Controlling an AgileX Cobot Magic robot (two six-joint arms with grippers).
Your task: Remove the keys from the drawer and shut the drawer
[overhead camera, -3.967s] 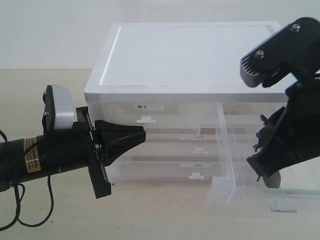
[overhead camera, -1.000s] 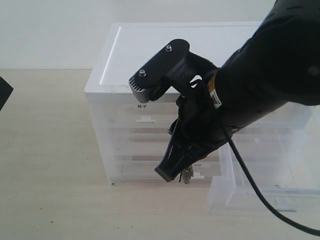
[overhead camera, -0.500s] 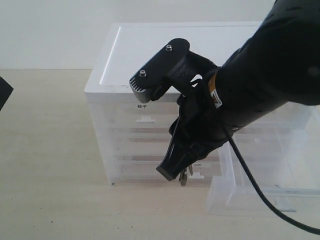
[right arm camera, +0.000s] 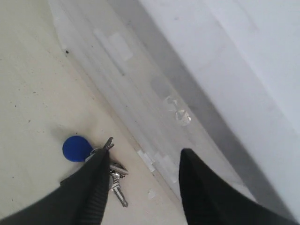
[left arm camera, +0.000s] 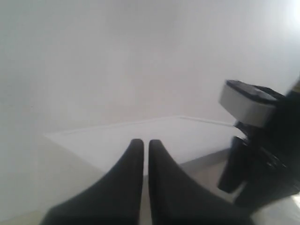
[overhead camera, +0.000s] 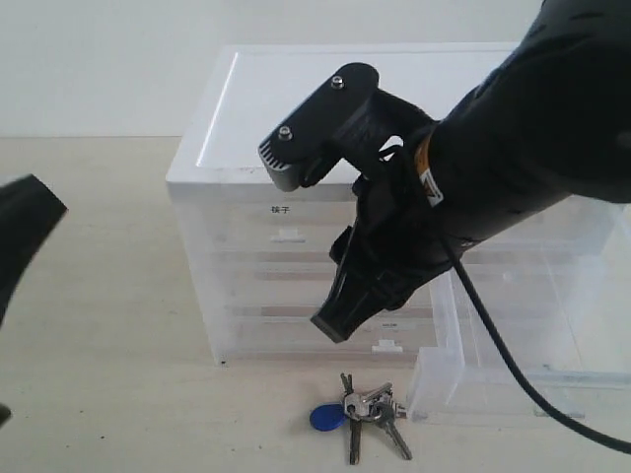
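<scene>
1. At 9 o'clock in the exterior view, the left gripper (overhead camera: 22,232) shows as a blurred dark shape over the bench (overhead camera: 108,355). It reaches further into the picture than a second ago, when only a sliver sat at the edge. Its wrist view shows the two fingers drawn almost together, with a hairline gap and nothing between them.
2. At the centre stands the white-topped cabinet (overhead camera: 325,94) of translucent drawers, in the same place as before.
3. In front of the cabinet the right gripper (overhead camera: 338,323) hangs tip-down over the bench. Half a second ago the keys dangled from its tip. Now its wrist view shows the fingers spread wide and holding nothing.
4. At 6 o'clock from that tip, the keys (overhead camera: 358,404) lie flat on the bench, clear of the gripper. The blue fob (overhead camera: 326,419) is at 8 o'clock of the ring and the silver blades fan towards 6 o'clock.
5. At 3 o'clock of the keys, just beside them, the drawer (overhead camera: 493,394) is still pulled fully out of the cabinet's right half, as in the earlier frames.
</scene>
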